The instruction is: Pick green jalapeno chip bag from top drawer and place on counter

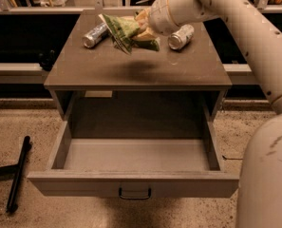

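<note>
Two silver cans [95, 34] [181, 36], one green jalapeno chip bag [124, 30], one top drawer [131, 183], one set of jaws over the counter [131, 70]

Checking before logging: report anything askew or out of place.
Two silver cans lie on their sides on the grey-brown counter. The gripper holds the crumpled green foil chip bag above it. The wide grey-brown top drawer hangs open.

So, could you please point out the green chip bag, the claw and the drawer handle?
green jalapeno chip bag [123, 28]: camera view, its green foil face.
claw [143, 30]: camera view, between its fingertips, gripping the bag above the counter [178, 66].
drawer handle [135, 194]: camera view, middle of bar.
</note>
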`<state>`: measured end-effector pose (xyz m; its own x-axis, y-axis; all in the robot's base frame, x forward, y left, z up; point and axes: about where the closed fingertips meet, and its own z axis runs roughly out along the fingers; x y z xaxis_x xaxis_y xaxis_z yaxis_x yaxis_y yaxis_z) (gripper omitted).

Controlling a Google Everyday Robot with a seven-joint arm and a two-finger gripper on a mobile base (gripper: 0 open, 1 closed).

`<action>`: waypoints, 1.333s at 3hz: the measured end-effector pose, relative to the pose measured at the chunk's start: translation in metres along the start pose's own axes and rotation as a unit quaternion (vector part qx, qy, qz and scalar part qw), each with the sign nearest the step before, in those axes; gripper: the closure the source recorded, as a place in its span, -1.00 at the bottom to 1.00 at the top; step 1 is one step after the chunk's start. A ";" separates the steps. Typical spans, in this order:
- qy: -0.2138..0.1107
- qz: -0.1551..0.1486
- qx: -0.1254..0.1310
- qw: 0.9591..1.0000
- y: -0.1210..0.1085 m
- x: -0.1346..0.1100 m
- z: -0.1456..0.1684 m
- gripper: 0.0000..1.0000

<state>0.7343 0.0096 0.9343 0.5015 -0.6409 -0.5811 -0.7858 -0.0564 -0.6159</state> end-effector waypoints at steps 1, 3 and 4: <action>-0.004 0.000 -0.011 1.000 -0.009 0.002 0.024 1.00; -0.003 0.002 -0.025 1.000 -0.021 -0.002 0.052 0.25; 0.000 0.002 -0.031 1.000 -0.024 -0.004 0.058 -0.22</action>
<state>0.7724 0.0579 0.9199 0.4980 -0.6419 -0.5831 -0.8085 -0.1005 -0.5799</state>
